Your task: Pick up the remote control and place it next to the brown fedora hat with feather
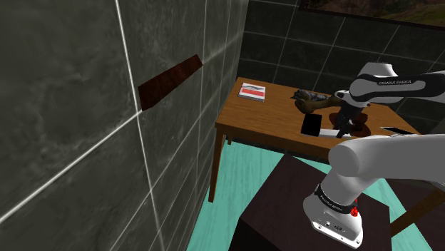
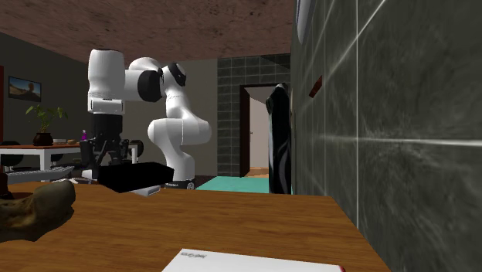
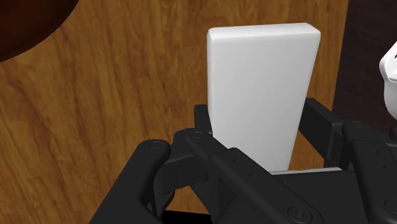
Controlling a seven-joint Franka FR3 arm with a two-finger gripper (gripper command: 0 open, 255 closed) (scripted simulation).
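The gripper (image 3: 257, 124) has its fingers (image 3: 201, 124) clamped on the near end of the white remote control (image 3: 262, 76), one on each long edge, over the wooden desk (image 3: 114, 95). Whether the remote touches the desk cannot be determined. The brown feathered fedora (image 1: 314, 102) lies near on the same desk.

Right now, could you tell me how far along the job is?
Done: the gripper is at the white remote control, jaws closed on its sides. In hand: the lift, which I cannot confirm off the table. Left: carrying it to the brown hat and setting it alongside.
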